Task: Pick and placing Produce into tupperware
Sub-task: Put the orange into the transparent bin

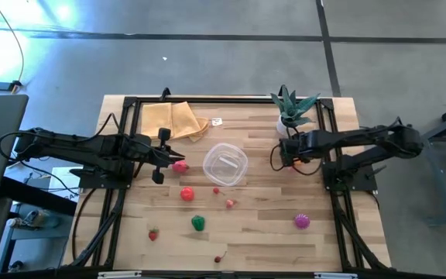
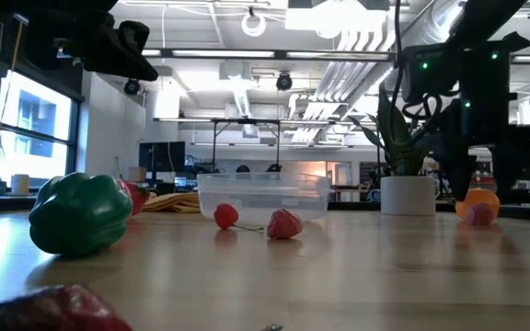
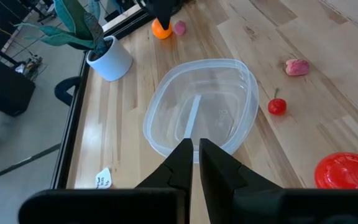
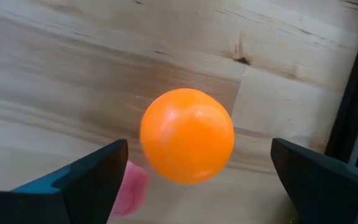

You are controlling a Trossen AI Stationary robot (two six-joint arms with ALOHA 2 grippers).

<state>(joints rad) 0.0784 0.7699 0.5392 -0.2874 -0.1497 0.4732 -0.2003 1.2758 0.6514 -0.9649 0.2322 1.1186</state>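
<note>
Tupperware (image 1: 224, 164): empty. Produce all on tabletop (image 1: 269, 232) (none placed). Right tool (image 4: 197, 165) spread over orange fruit (image 4: 187, 135); left tool (image 3: 194, 163) pressed together.

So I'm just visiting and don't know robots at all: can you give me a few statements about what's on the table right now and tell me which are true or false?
1. The clear tupperware holds no produce. True.
2. The right gripper is clamped shut on the orange ball. False: its fingers stand open on either side of the orange ball, which lies on the table.
3. The left gripper is shut. True: it holds nothing.
4. The green pepper lies inside the tupperware. False: it lies on the wood, apart from it.
5. The potted plant stands near the right arm. True.
</note>
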